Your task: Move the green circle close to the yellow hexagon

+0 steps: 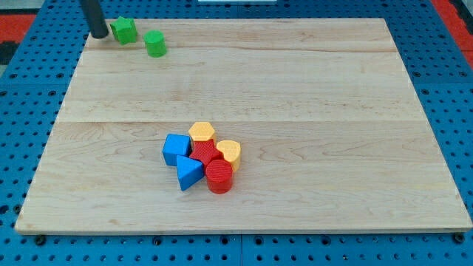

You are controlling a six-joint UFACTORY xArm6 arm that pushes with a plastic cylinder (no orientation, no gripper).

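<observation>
Here green circle (155, 43) upright, no long axis.

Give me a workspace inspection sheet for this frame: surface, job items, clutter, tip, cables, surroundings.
Surface: pale wooden board, flat, mostly bare.
Job's things: green circle near the view's top left; yellow hexagon at the top of the cluster in the lower middle, far from the circle.
Clutter: green star-like block left of the circle; blue cube, blue triangle, red star-like block, red cylinder and yellow heart-like block packed with the hexagon.
Grippers: none; my tip sits just left of the green star-like block, contact unclear.
Cables: nothing seen.
Surroundings: blue perforated base; red patches at the top corners.
</observation>
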